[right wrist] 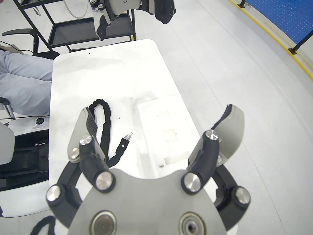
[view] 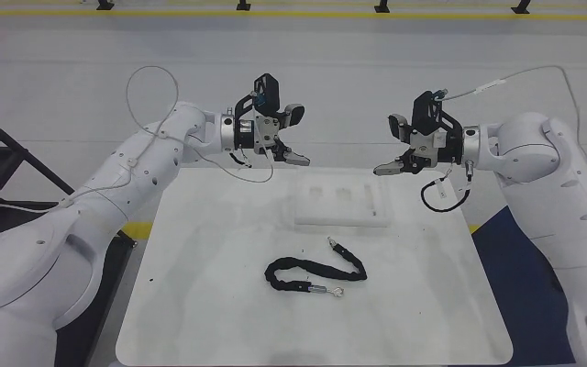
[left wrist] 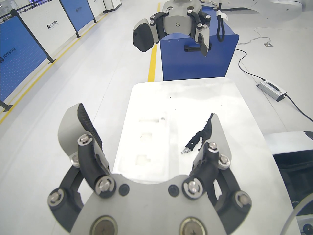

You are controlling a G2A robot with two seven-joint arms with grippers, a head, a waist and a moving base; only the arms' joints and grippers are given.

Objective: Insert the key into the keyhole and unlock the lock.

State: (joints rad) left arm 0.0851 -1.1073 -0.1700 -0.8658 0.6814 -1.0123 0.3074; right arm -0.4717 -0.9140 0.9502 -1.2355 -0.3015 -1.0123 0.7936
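Note:
A black fabric-covered chain lock point(view: 310, 272) lies curled on the white table point(view: 211, 303), with one metal end point(view: 337, 293) toward the front and the other end point(view: 332, 243) near a white foam tray point(view: 339, 209). The chain point(right wrist: 106, 121) and a metal tip point(right wrist: 127, 136) show beside the tray point(right wrist: 146, 133); a small dark item point(right wrist: 161, 165) lies in one recess, and I cannot tell whether it is the key. My left gripper point(view: 295, 138) point(left wrist: 146, 111) hangs open and empty above the table's far left edge. My right gripper point(view: 392, 147) point(right wrist: 156, 108) hangs open and empty above the far right edge.
A blue cabinet point(left wrist: 195, 59) stands off the table's right side, behind the right gripper point(left wrist: 173, 50). A black cart point(right wrist: 73, 25) stands off the left side, behind the left gripper point(right wrist: 133, 25). A power brick point(left wrist: 271, 89) and cables lie on the floor.

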